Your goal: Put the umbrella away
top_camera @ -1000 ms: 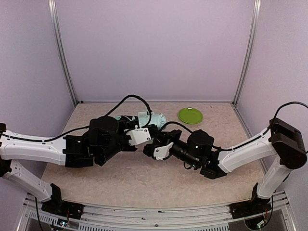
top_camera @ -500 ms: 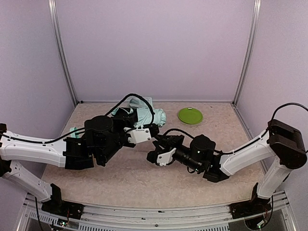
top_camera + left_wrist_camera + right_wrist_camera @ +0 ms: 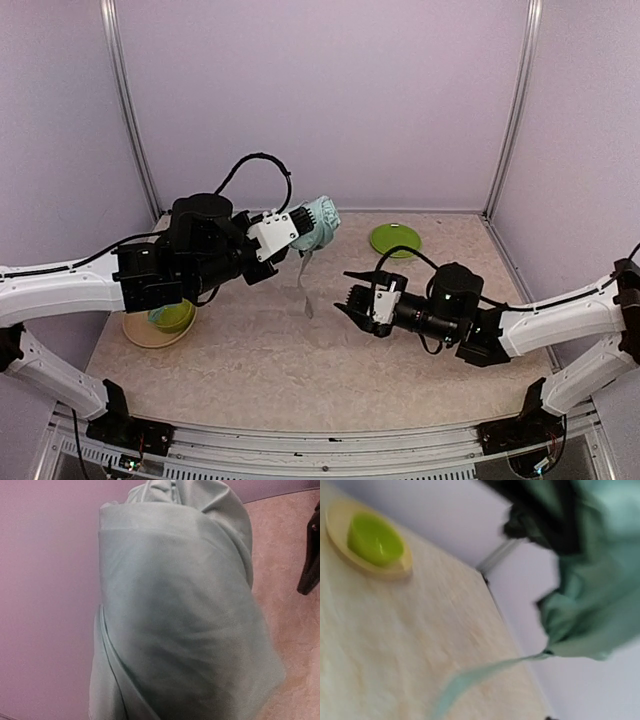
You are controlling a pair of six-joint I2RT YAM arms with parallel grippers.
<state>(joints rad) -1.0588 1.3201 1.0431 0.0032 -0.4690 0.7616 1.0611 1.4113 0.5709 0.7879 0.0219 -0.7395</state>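
Left fingers (image 3: 290, 238) pinch rolled umbrella (image 3: 318, 218), held above table (image 3: 300, 360) so strap (image 3: 304, 285) hangs free. Right fingers (image 3: 360, 280) spread, low, near strap, not touching; probably placed to catch it

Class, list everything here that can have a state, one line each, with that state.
umbrella: folded, bundled, held off the table, strap dangling
left hand: shut on the umbrella
right hand: open, empty, clear of the umbrella
green bowl: upright on the tan plate
green plate: flat on the table
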